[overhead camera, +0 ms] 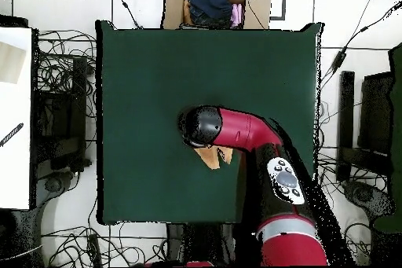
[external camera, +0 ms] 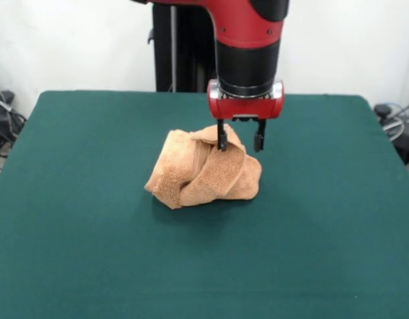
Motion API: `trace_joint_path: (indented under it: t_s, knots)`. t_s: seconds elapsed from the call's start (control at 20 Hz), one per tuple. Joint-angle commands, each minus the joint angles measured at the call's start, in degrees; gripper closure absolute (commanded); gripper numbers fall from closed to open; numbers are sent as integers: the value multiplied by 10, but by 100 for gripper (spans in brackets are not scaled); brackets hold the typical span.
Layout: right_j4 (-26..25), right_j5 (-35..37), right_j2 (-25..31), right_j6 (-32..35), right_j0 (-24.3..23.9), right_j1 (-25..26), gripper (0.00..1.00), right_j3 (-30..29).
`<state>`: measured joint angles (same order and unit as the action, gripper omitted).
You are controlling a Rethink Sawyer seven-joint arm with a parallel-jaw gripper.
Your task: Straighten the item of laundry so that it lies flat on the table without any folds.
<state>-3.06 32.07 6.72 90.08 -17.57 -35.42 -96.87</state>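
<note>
Towel (external camera: 204,169) sits bunched and twisted in a heap near the middle of the green tabletop (external camera: 78,232), so flattening has hardly begun. Claw (external camera: 240,141) hangs over the heap's upper right, parted, one finger touching a top fold, holding nothing. Next it likely needs to pinch an edge and pull outward.

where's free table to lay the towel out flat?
Bare green felt table lies all round the crumpled orange-tan terry towel; the widest patch runs from the towel to the front view's bottom edge. Only the middle is crowded: the open black claw hangs over the towel.
</note>
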Motion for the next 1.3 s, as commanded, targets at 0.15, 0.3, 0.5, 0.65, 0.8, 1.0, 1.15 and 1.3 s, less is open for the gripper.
trace_joint_path:
  t_s: [0.15,0.3,0.5,0.65,0.8,1.0,1.15,1.3]
  knots:
    - [-37,-40,47,15,-5,23,0,-39]
    - [-39,-49,48,16,-7,26,0,-47]
    - [-41,-52,42,21,-3,25,0,-54]
    - [-43,-46,39,23,0,23,0,-56]
    - [-43,-44,38,27,3,17,0,-63]
    - [-41,-39,34,36,8,-3,0,-80]
    - [-40,-34,28,45,14,-27,0,-95]
    - [-40,-33,26,50,17,-36,0,-100]
